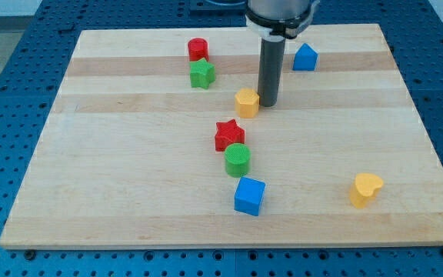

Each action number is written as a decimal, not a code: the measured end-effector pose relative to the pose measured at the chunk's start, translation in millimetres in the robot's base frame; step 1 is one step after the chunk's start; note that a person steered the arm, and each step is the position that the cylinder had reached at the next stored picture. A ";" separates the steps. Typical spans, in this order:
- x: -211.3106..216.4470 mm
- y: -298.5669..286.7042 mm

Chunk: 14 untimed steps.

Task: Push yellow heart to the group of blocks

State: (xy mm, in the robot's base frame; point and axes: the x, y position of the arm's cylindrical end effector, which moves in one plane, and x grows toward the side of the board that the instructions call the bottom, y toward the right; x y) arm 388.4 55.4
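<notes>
yellow heart [366,188]: smooth plastic-looking block, lobed top, sits alone near the view's bottom right of the counter, well apart from every other block.
blue cube [250,195]: nearest block toward the view's left of the heart, glossy, square faces, turned a bit so a corner faces me.
green cylinder [237,160]: round, ridged top, just above the blue cube, touching or nearly touching the red star.
red star [228,135]: pointed block, directly above the green cylinder.
yellow block [247,101]: small, looks hexagonal, mid-counter, above the red star.
my tip [269,104]: dark straight rod, matte, lower end right against the yellow block's right side; far from the yellow heart.
fingers: none on this rig, just the rod, holding nothing.
green block [202,74]: star-like shape, toward the view's upper left.
red cylinder [198,49]: just above the green block.
blue block [304,57]: peaked top, view's upper right of the rod.
counter [129,192]: pale wooden board with visible plank grain, on a blue perforated base [6,92].
</notes>
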 end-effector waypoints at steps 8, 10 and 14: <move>74.7 167.5; 155.8 177.8; 179.7 126.1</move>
State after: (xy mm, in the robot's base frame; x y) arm 568.1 181.5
